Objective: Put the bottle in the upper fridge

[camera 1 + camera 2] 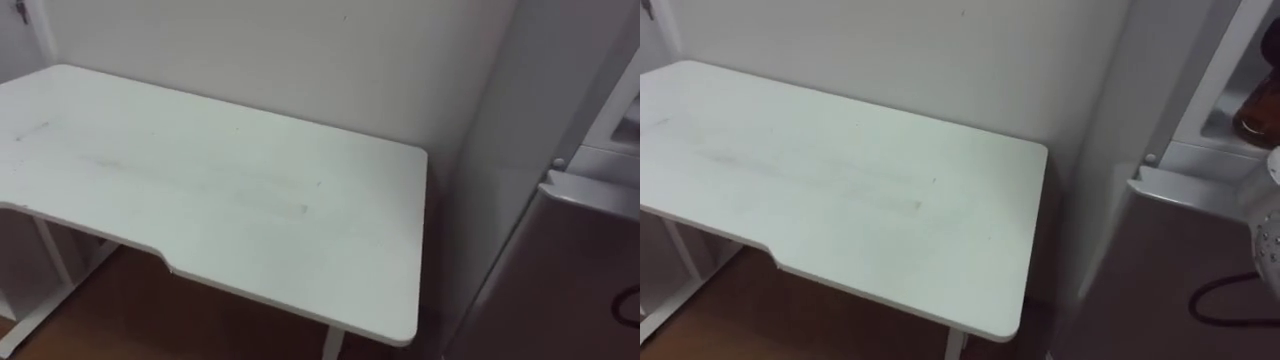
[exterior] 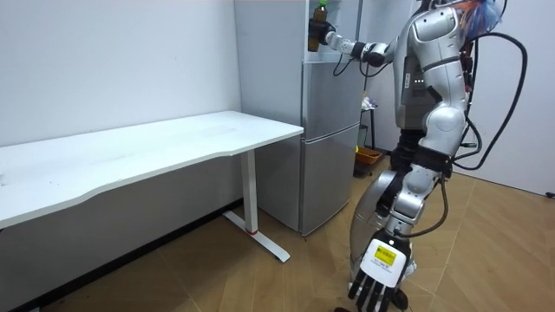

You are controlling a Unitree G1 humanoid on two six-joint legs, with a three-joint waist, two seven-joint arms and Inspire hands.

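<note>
Amber bottle (image 1: 1252, 110) inside upper compartment of fridge (image 2: 329, 113), right hand (image 2: 324, 35) curled round it; shelf contact unclear. Left hand (image 2: 379, 282) hangs low, fingers slack, empty. Risks: release before base seats, so topple or fall; head aimed mostly at table (image 1: 200, 180), placement poorly seen.

One table (image 1: 220, 200), one fridge (image 2: 329, 165), one bottle (image 2: 316, 22).

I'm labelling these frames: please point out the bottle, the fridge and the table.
bottle (image 1: 1258, 112): right eye view, on its brown body.
fridge (image 2: 329, 100): room view, on a closed grey door.
table (image 1: 220, 190): left eye view, on the bare tabletop's middle.
</note>
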